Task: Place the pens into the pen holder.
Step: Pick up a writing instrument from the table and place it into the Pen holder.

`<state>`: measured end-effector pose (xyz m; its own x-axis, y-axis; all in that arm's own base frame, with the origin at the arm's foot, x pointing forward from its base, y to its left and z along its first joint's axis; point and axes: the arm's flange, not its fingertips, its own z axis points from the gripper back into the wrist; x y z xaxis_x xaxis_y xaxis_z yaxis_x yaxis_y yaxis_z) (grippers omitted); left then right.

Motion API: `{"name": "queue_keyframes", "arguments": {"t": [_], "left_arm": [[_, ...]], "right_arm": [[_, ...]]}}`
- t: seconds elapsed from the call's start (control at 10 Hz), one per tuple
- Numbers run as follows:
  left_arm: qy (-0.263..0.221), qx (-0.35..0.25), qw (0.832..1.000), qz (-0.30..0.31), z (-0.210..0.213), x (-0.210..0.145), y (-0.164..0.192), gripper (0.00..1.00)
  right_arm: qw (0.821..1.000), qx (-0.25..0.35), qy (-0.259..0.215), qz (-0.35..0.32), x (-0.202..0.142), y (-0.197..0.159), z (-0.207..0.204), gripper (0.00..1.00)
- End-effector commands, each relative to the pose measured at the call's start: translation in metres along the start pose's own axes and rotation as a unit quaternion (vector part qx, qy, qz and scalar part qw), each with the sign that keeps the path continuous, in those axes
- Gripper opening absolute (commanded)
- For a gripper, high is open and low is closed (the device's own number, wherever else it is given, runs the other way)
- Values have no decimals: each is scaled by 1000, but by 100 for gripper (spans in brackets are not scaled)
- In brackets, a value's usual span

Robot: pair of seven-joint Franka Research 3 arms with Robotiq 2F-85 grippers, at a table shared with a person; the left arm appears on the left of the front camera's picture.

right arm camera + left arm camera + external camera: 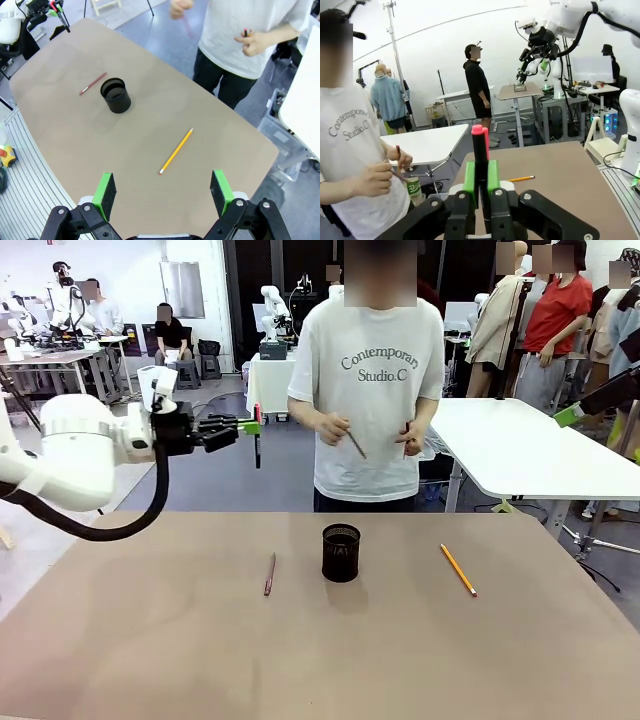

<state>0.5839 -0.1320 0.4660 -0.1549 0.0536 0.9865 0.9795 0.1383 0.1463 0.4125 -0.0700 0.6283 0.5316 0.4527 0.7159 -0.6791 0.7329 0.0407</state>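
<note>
My left gripper (250, 427) is raised above the table's far left and is shut on a red-and-black pen (257, 437) that hangs upright; its pink end (479, 130) sticks out past the green pads (469, 176). The black mesh pen holder (341, 552) stands mid-table, well to the right of and below that gripper. To its left a slim dark-red pen (269, 574) lies flat, and to its right a yellow pencil (459, 570). My right gripper (163, 192) hangs open high up, well to the right of the yellow pencil (176, 151). The holder (116, 95) is farther off.
A person stands at the far edge with both hands (335, 426) at waist height, each holding a thin stick. A white table (530, 455) stands behind on the right. The right gripper's green pad (568, 416) shows at the right edge.
</note>
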Motion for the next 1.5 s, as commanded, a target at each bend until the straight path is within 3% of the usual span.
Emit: {"name": "queue_keyframes", "arguments": {"t": [0.0, 0.6, 0.7, 0.8, 1.4], "left_arm": [[-10, -18, 1000, 12, 16, 9, 11, 0], [-11, 3, 1000, 7, 45, 13, 25, 0], [-31, -11, 999, 19, 44, 6, 29, 0], [-8, 14, 1000, -1, 44, 13, 22, 0], [-8, 14, 1000, -1, 44, 13, 22, 0]], "right_arm": [[1000, 6, -7, 2, 1, 0, 1, 100], [1000, 6, -7, 2, 1, 0, 1, 100], [1000, 6, -7, 2, 1, 0, 1, 100], [1000, 6, -7, 2, 1, 0, 1, 100], [1000, 6, -7, 2, 1, 0, 1, 100]]}}
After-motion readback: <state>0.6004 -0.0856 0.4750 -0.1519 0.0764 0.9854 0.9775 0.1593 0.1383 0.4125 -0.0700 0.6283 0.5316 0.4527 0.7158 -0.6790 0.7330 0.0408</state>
